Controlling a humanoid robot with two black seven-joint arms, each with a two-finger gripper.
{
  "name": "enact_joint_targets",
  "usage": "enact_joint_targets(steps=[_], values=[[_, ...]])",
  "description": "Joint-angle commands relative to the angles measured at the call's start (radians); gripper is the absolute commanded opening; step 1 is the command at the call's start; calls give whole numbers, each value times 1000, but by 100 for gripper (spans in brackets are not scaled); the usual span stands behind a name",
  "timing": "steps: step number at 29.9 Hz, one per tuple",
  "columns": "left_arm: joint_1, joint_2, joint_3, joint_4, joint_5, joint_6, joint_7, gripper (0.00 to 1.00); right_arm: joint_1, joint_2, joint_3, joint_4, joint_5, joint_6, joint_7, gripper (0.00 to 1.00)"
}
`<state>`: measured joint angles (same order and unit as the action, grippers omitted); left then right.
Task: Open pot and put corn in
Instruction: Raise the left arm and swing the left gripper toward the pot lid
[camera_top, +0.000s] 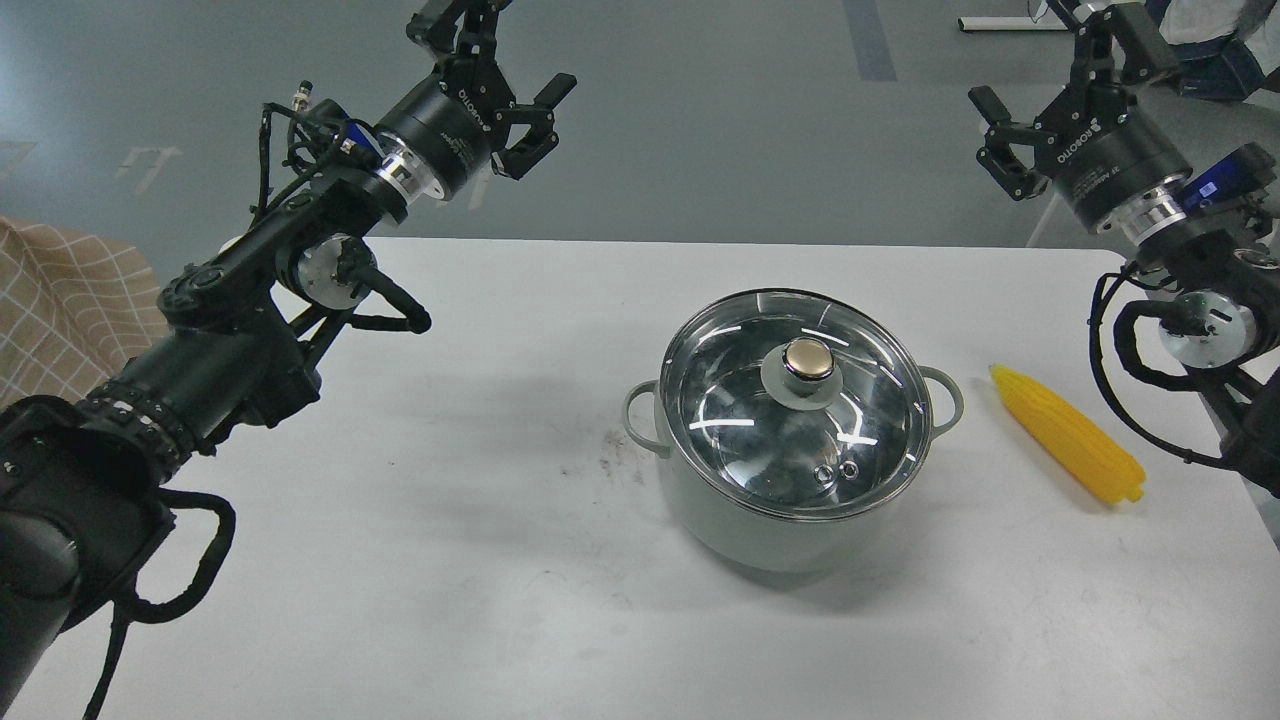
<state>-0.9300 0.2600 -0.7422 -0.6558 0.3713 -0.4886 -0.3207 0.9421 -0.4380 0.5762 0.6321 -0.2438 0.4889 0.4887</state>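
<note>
White tabletop (400, 520) carries the pot (790, 500), well below and between my raised grippers, its glass lid (770, 420) on. The corn (1068, 436) lies below my right gripper (1040, 90); the left gripper (495, 70) is also spread and empty. I fear the smooth gold knob (808, 360) slipping from my fingers, or the round cob rolling off.

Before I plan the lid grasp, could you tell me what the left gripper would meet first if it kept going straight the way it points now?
Probably nothing on the table. The left gripper, open, points up and away, over the far table edge toward the grey floor. The pot and its lid lie off that line, though depth is hard to judge.
</note>
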Motion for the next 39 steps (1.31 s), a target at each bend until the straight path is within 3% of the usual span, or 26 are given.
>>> enact_joint_targets(steps=[1,29,39], values=[[29,1,1,1,5,0,-1,98,3,-16,1,-6,1,0,0,100],[69,73,-31,1,-29,0,-6,98,32,-36,-38,-3,3,0,0,100],[69,81,-52,-51,-34,0,-14,98,60,19,-94,-150,15,0,0,100]])
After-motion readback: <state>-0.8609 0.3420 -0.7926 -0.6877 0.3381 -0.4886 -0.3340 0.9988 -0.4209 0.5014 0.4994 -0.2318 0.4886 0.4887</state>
